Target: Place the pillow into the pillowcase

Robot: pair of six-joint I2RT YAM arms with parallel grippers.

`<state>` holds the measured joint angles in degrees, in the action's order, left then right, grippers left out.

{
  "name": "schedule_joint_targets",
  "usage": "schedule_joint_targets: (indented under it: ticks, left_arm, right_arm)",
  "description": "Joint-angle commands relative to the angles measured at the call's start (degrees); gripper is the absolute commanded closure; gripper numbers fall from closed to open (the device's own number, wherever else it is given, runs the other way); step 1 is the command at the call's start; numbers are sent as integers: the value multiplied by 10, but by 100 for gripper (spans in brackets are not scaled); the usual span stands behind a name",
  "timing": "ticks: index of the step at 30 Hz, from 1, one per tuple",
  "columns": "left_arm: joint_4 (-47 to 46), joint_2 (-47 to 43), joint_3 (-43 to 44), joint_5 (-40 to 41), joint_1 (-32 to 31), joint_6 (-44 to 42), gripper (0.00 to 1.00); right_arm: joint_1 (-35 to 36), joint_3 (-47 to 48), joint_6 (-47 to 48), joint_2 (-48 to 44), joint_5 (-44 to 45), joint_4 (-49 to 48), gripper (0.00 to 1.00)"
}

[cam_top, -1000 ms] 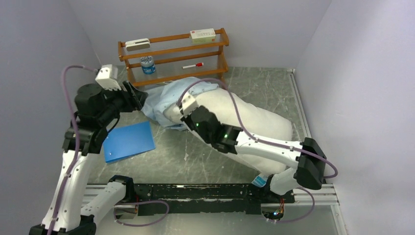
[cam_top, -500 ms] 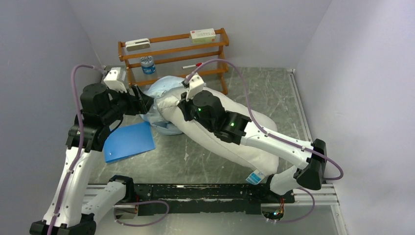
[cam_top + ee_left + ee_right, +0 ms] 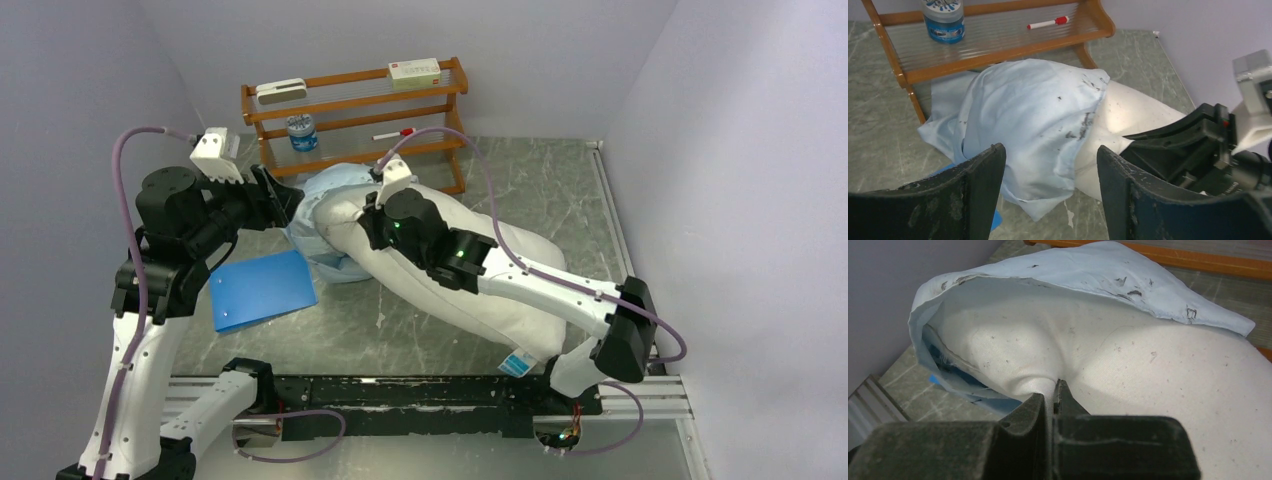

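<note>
Far end of the pillow [image 3: 1158,390] capped by the pillowcase [image 3: 1033,110], held up above the table near the wooden rack [image 3: 998,55].
Pinched tight in the right gripper [image 3: 1053,390]: a fold of bare pillow cloth just outside the pillowcase's mouth. Spread wide and holding nothing: the left gripper [image 3: 1048,155], facing the covered end.

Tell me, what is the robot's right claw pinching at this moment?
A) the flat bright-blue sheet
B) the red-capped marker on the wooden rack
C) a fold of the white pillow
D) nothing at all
C: the right wrist view shows the right gripper closed tight on a pinch of the pillow, whose end sits under the mouth of the pillowcase.
</note>
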<state>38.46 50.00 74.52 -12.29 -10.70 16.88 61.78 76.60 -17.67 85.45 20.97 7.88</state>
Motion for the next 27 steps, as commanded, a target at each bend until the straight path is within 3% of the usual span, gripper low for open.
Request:
schedule_joint_targets:
  ticks: [1,7,13,20,27]
  left_arm:
    - [12,5,-12,17,-3,9,30]
    - [26,14,-10,53,-15,-17,27]
    - [17,50,-28,73,-48,-20,32]
    - [-2,73,-37,210,-179,-11,35]
    - [-8,99,-14,325,-289,2,56]
  right_arm:
    - [-9,29,-24,16,4,-71,100]
    - [-15,36,-33,33,-13,-77,100]
    - [-15,32,-39,36,-8,-102,100]
    - [-17,25,-47,40,-20,-112,100]
    - [-17,13,-55,32,-36,-125,100]
